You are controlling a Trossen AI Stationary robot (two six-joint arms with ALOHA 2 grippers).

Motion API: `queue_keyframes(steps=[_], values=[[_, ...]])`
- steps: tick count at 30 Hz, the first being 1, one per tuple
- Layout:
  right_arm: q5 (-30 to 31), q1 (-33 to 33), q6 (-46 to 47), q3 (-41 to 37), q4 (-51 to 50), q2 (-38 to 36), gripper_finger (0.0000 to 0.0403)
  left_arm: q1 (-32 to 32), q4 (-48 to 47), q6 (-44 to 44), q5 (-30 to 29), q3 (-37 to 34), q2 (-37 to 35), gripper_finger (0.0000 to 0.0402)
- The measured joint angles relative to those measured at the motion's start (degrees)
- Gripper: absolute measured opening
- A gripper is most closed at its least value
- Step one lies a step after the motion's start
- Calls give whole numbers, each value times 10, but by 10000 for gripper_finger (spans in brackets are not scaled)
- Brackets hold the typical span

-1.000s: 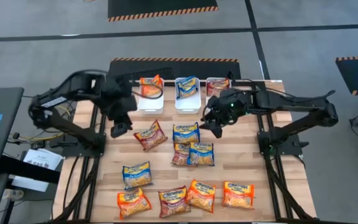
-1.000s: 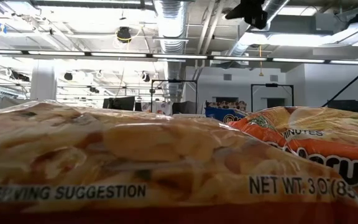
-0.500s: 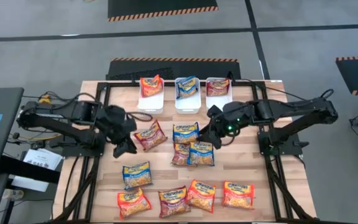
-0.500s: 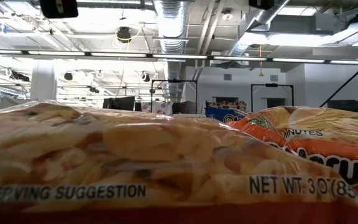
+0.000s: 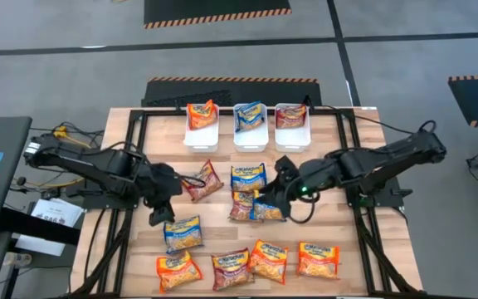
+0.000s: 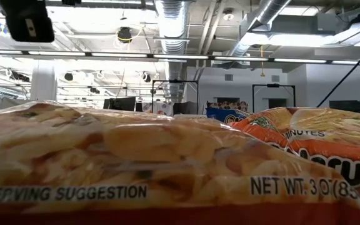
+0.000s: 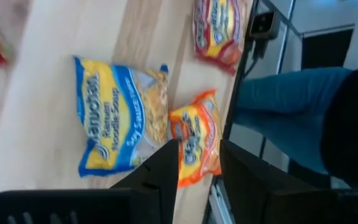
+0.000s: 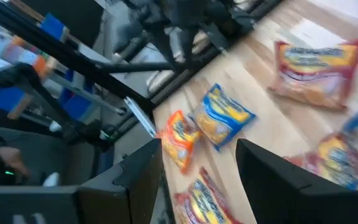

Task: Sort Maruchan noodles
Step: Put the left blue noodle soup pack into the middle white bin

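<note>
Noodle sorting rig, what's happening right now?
Two arms are sorting ramen packets into three white bins at the table's far edge; each bin already holds one packet. The left gripper hangs over the blue packet on the left side, holding nothing. The right gripper, open and empty, is above the central cluster, by the blue packet beside the dark red packet. Nine packets lie loose on the table.
</note>
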Motion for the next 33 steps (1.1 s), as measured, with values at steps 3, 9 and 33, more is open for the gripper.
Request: queue_keyframes(steps=[3, 9, 33], values=[[1, 4, -12, 1, 48, 35, 233, 0, -2, -6, 29, -20, 0, 111], [0, 2, -15, 1, 186, 120, 233, -3, -9, -22, 53, -67, -3, 119], [-108, -42, 138, 86, 317, 377, 233, -182, 88, -423, -116, -234, -116, 119]])
